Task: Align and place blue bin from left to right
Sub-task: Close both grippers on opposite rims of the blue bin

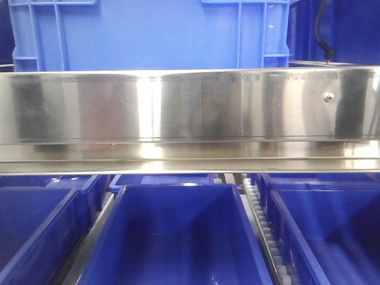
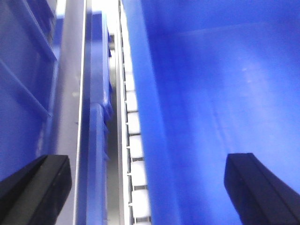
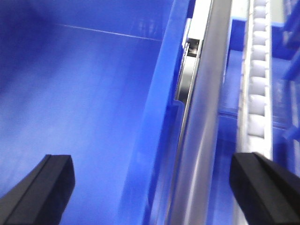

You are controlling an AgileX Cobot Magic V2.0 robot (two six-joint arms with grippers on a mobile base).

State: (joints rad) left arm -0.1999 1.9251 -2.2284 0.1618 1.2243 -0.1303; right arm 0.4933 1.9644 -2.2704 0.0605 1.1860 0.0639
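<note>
A dark blue bin [image 1: 172, 237] sits in the middle lane under the steel shelf beam. In the left wrist view my left gripper [image 2: 147, 187] is open. Its black fingers [image 2: 37, 187] stand on either side of the bin's left wall [image 2: 154, 140], with the bin's inside [image 2: 225, 93] to the right. In the right wrist view my right gripper [image 3: 152, 187] is open too. It straddles the bin's right wall [image 3: 150, 140] and the metal rail [image 3: 197, 154] beside it. Nothing is pinched. Neither gripper shows in the front view.
A steel beam [image 1: 190, 113] crosses the front view. A light blue crate [image 1: 148, 35] stands above it and a black cable [image 1: 320, 29] hangs at top right. More blue bins sit left [image 1: 29, 231] and right [image 1: 326, 231]. White roller tracks [image 1: 267, 231] run between lanes.
</note>
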